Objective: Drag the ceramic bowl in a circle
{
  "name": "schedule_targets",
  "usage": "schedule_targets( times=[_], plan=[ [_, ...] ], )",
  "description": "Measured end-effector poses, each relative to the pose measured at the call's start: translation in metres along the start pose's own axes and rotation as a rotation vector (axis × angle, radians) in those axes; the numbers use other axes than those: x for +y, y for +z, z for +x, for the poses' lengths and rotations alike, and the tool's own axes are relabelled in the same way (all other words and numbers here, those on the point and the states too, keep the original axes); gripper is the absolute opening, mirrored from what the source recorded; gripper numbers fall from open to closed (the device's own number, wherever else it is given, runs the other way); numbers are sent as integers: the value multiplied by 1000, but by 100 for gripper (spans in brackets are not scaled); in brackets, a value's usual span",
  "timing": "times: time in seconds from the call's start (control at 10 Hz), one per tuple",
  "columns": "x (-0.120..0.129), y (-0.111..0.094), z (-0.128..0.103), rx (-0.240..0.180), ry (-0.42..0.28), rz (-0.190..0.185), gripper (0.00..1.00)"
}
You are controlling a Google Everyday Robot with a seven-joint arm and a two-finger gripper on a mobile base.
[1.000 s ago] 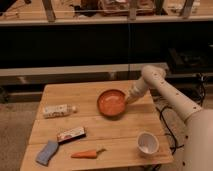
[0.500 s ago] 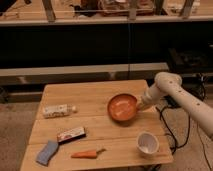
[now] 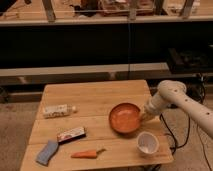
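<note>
Ceramic bowl [image 3: 125,118]: one. Orange-red, wide, shallow, darker rim. Upright on worktop [image 3: 95,97], right of centre, nearer right edge than left, about midway between back and front edges.

Handling, as judged: rigid, fairly weighty, glazed and therefore slick under a grip; breakable if tipped over an edge or knocked against the cup. Best taken at the rim on the side facing the right edge, wall pinched from above, or pressed from inside for a drag. Likely to slide readily over smooth wood; slow circle advised, kept clear of right edge and front-right corner.

End effector [image 3: 143,116]: one. At the bowl's rim on the side toward the right edge, touching or just above it. Open or closed: closed. Arm reaching in from beyond the right edge.

White cup [image 3: 148,143]: one. Near front-right corner, just beside the bowl, apart from it.

Carrot [image 3: 86,154]: one. Along front edge, left of centre.

Blue-grey sponge [image 3: 47,153]: one. Front-left corner.

Wrapped bar [image 3: 71,134]: one. Between sponge and bowl.

White bottle [image 3: 57,110]: one. On its side, near left edge.
</note>
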Motion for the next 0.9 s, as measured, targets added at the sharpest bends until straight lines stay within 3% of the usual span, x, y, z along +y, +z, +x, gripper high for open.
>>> schedule_targets(
  times=[0.3, 0.6, 0.9],
  plan=[
    [-23, 31, -15, -78, -64, -5, 2],
    [-71, 68, -23, -148, -171, -1, 2],
    [-107, 87, -22, -183, -255, 6, 2]
  ],
)
